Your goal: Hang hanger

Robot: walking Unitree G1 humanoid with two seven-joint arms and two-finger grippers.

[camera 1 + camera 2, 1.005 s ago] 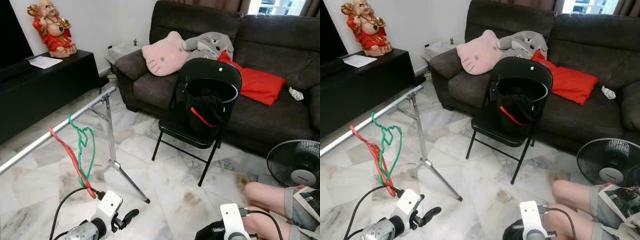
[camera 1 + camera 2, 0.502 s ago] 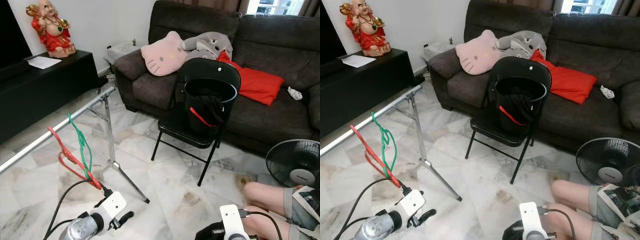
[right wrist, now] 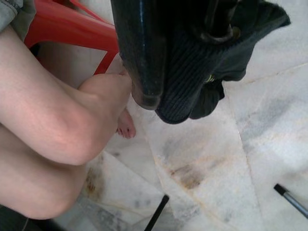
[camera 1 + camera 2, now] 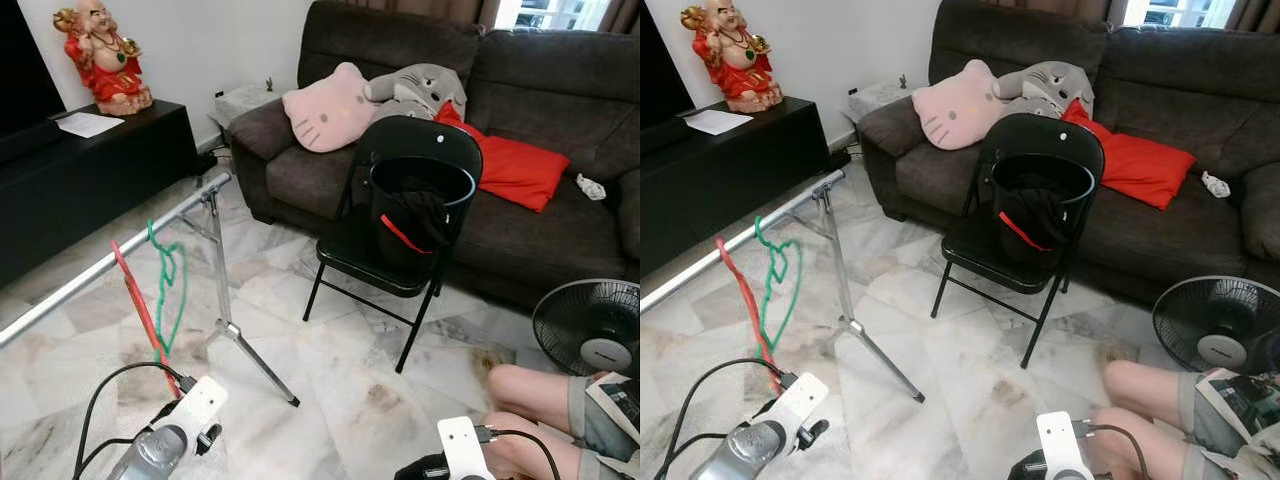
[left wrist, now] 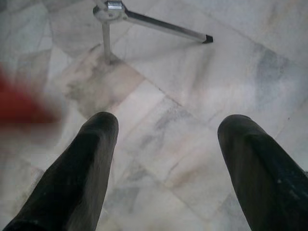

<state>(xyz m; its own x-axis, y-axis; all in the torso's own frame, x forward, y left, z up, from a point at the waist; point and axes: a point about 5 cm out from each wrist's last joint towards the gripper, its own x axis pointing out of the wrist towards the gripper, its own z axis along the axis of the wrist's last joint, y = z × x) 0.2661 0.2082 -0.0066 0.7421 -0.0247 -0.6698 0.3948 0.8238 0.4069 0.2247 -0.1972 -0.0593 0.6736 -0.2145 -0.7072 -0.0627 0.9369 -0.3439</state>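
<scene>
Hanging at the left of the frame, the red hanger [image 4: 137, 305] and green hanger [image 4: 168, 270] dangled from the silver rail [image 4: 95, 270]; the left claw [image 5: 166, 159] gaped empty, while the right claw [image 3: 159, 62] pinched dark cloth [image 3: 202, 62].

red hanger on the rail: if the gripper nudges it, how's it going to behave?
Probably swings freely: the red hanger hangs from the rail by its hook alone. Its thin frame looks light and may flex. The green hanger hangs right beside it, so a push could tangle them. The left gripper is open, near the hangers.

Home living room: sofa [image 4: 520, 90], cushions [image 4: 330, 105]
</scene>
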